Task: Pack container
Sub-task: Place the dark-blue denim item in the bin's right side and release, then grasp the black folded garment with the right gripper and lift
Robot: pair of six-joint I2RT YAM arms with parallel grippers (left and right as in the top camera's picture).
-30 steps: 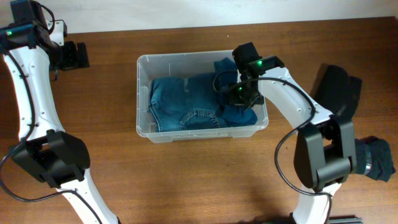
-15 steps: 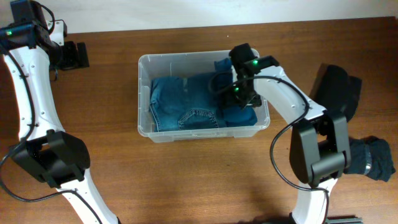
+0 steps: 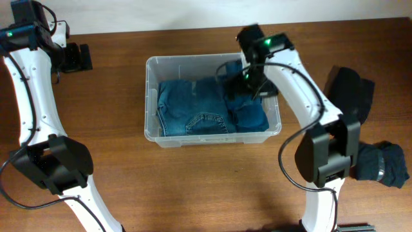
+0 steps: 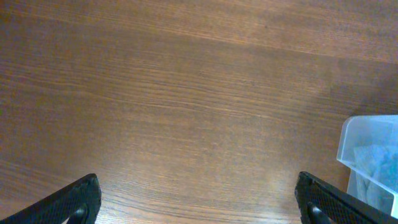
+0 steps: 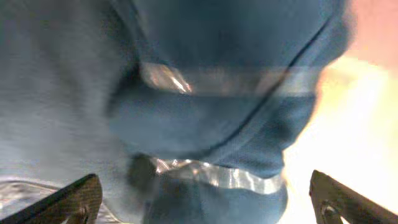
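Note:
The container [image 3: 149,96], a clear plastic bin, stands mid-table and holds folded dark blue jeans [image 3: 192,116]. A dark blue garment [image 3: 250,115] lies in its right end. My right gripper [image 3: 243,84] hovers open over the bin's back right corner, just above that garment. In the right wrist view the dark blue garment [image 5: 224,118] with shiny strips fills the frame, and the right gripper [image 5: 205,205] has nothing between its fingers. My left gripper [image 3: 78,57] is open at the far left over bare wood. The left wrist view shows that gripper [image 4: 199,202] and a corner of the container [image 4: 372,155].
A black garment [image 3: 349,90] lies on the table right of the bin. A dark blue bundled garment [image 3: 385,165] sits at the right edge. The right arm reaches over the bin's right rim.
My right gripper has opened and let go of the dark blue garment, which now lies in the bin. The gripper has drawn back toward the bin's far rim. The left arm has not moved.

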